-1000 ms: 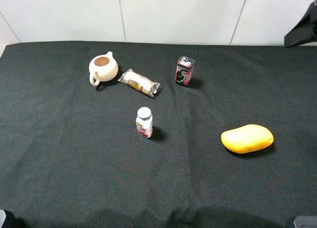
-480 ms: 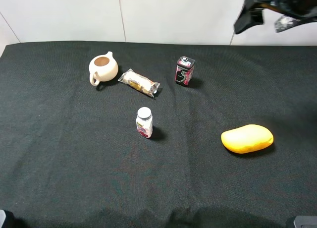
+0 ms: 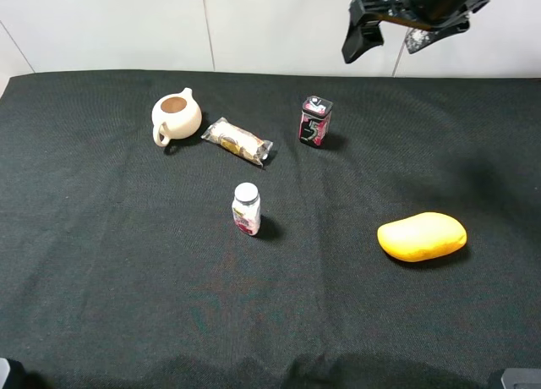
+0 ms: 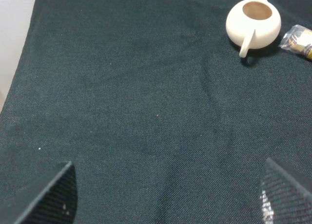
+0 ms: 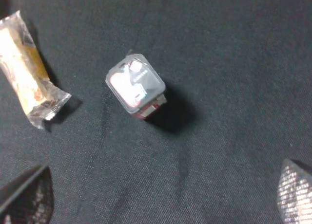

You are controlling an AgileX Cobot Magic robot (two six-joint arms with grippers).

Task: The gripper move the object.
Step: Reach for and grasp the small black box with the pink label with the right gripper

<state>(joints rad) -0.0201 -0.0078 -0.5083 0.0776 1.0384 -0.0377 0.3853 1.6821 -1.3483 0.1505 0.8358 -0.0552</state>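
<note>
The tabletop [image 3: 101, 262] is covered with black cloth. The left tool [image 4: 168, 199] appears only in the left wrist view. Its two fingertips stand wide apart with bare cloth between them, so it is open and holds nothing.

Ahead of it a cream teapot [image 3: 176, 117] stands upright at the far left of the group. Just beside the teapot, on its right, a wrapped snack [image 3: 241, 141] in clear film lies flat on the cloth, set diagonally. Nearer the front edge, apart from the others, a small bottle [image 3: 246, 209] with a white cap and pink label stands upright.

To the right of the snack, in the far row, the black tin [image 3: 315, 122] stands upright and free on the cloth. It has pink-red markings and a whitish top. The right wrist view shows that top from above, with the snack's end near it.

The right tool [image 3: 389, 35] hangs in the air over the far edge of the tabletop, up and to the right of the tin and well apart from it. Its fingers are spread wide and grip nothing — in the right wrist view both tips sit clear of the tin.

Farthest right, toward the front, a yellow mango-shaped item [image 3: 422, 236] lies on its side, well apart from the tin.
</note>
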